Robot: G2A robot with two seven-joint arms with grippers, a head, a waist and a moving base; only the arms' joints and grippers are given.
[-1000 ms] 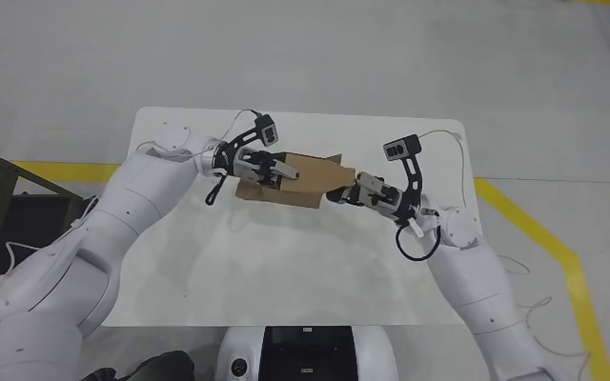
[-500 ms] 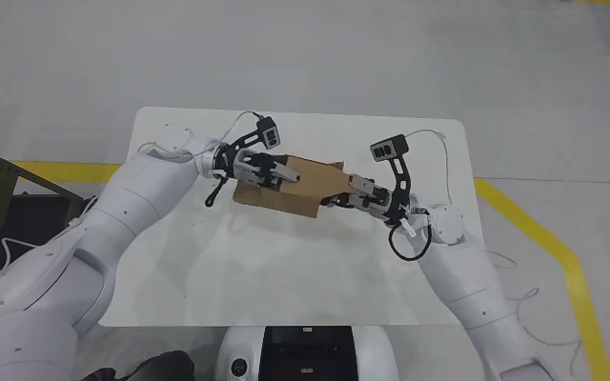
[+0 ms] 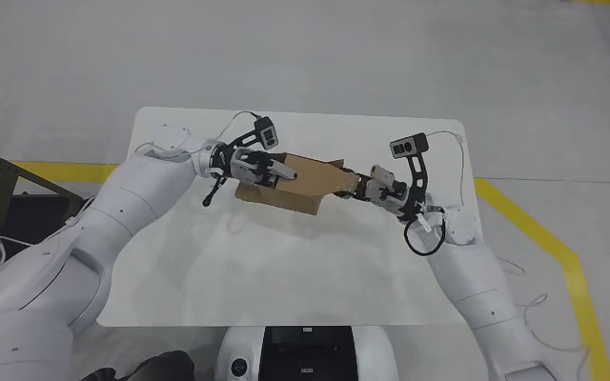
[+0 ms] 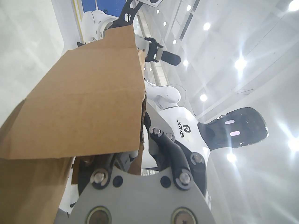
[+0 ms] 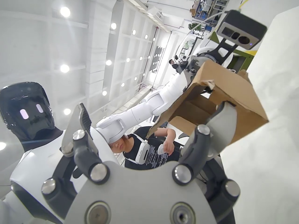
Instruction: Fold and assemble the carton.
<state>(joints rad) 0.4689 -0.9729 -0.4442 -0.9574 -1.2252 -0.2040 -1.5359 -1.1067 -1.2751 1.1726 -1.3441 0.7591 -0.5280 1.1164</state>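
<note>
Over the last second the right gripper [image 3: 366, 188] pushed into the open end of the brown corrugated cardboard carton [image 3: 307, 181], nudging it a little toward the other arm. It has since drawn back a short way with its wrist turned, and the carton has returned to about where it was. That looks like a press on an end flap followed by a release, so that end seems only partly folded: a loose flap [image 5: 177, 108] still hangs outward in the right wrist view. The right jaws are spread wide and hold nothing. One pale finger [image 5: 224, 118] lies against the carton's open end, and the other stands free in the air. The left gripper [image 3: 284, 173] has kept its place at the opposite end, where its jaws appear closed on a carton wall. They hold the carton tilted over the far middle of the white rounded tabletop [image 3: 286, 276], between the two arms. In the left wrist view a broad cardboard panel covers the left jaws' tips, so the exact bite cannot be made out. From above I cannot tell whether the carton's low edge touches the tabletop. Most of its inside and its underside are hidden, so which flaps are already tucked is unclear.
</note>
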